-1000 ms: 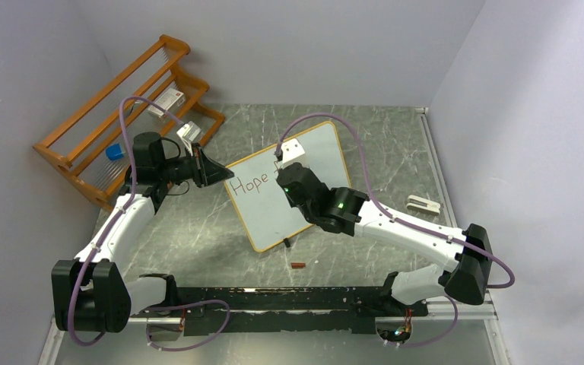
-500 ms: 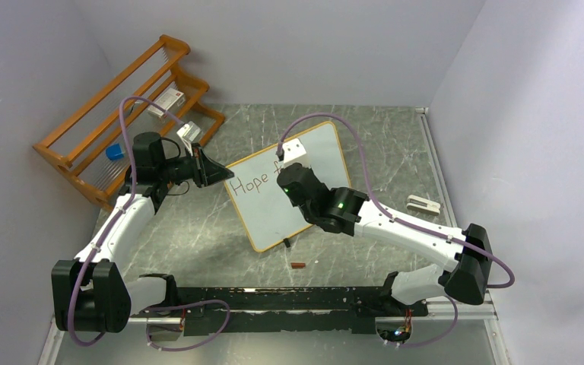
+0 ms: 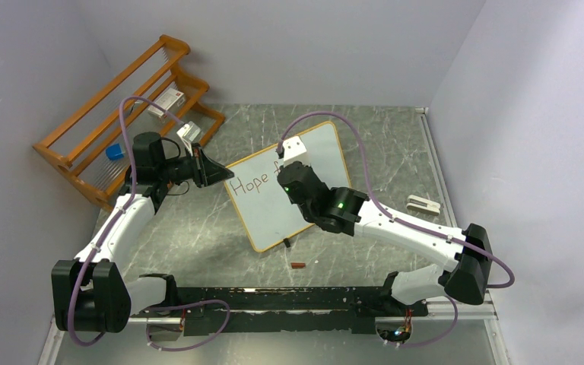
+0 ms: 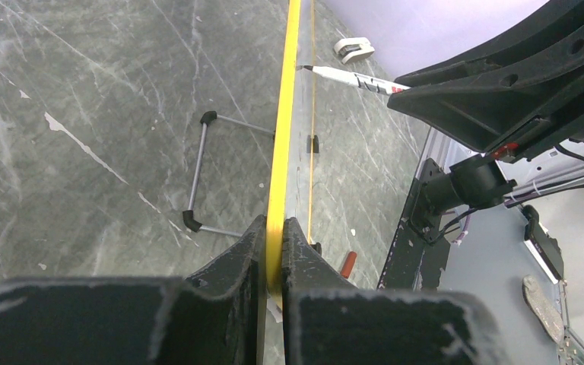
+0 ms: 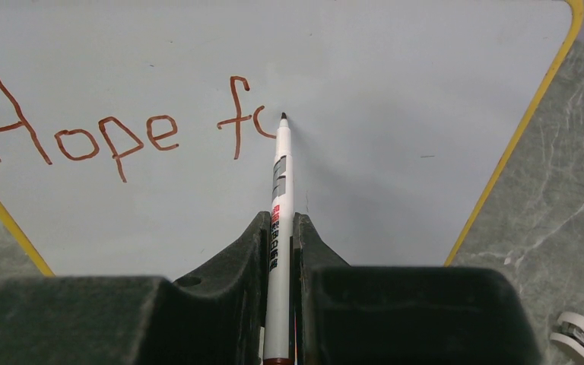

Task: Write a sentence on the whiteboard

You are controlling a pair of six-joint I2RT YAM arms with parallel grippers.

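We see an orange wooden rack point(image 3: 133, 72) at the far left of the table point(image 3: 198, 236), holding a small blue item point(image 3: 114, 152) on its lower tier and a white labelled box point(image 3: 169, 99) higher up. The whiteboard point(image 3: 270, 217) stands propped mid-table, its face tilted up toward the right arm and its long axis running from the left arm toward the far right. The left gripper point(image 4: 274, 228) has its fingers pinched narrow on the board's yellow-looking left rim. The right gripper point(image 5: 277, 220) has its fingers closed on a marker point(image 5: 280, 198), whose long axis points straight away from the wrist, with its tip on the board face. The sentence point(image 5: 114, 137) so far reads "Hope f" plus a part-formed next letter, in reddish-brown, with the tip at that letter's open side. A small red cap point(image 3: 298, 265) lies on the table just in front of the board.
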